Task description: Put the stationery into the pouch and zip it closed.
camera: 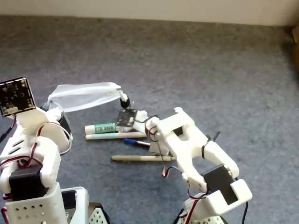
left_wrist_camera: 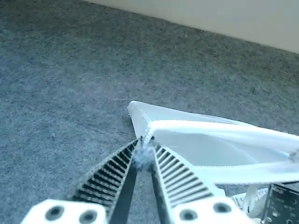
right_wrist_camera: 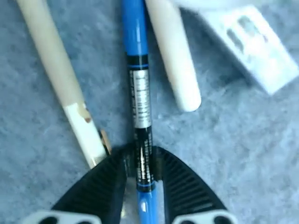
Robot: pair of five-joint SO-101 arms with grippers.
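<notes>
So: pouch [camera: 84, 95] propped open, blue pen [right_wrist_camera: 139, 93] in the jaws
Left gripper [left_wrist_camera: 145, 149] is pinched on the zip-end corner of the white pouch, lifting it so the mouth gapes, probably for easy loading. Right gripper [right_wrist_camera: 142, 158] is clamped around the blue pen on the carpet [right_wrist_camera: 243, 154], between a cream pencil [right_wrist_camera: 56, 70] and a white marker [right_wrist_camera: 173, 60].

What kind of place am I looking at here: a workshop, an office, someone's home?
Probably a small tabletop test setup for hobby or research robots, not a factory. It has two white plastic arms, left and right, a grey carpet-like surface against a pale wall, and everyday practice items: a pouch and a blue pen.
</notes>
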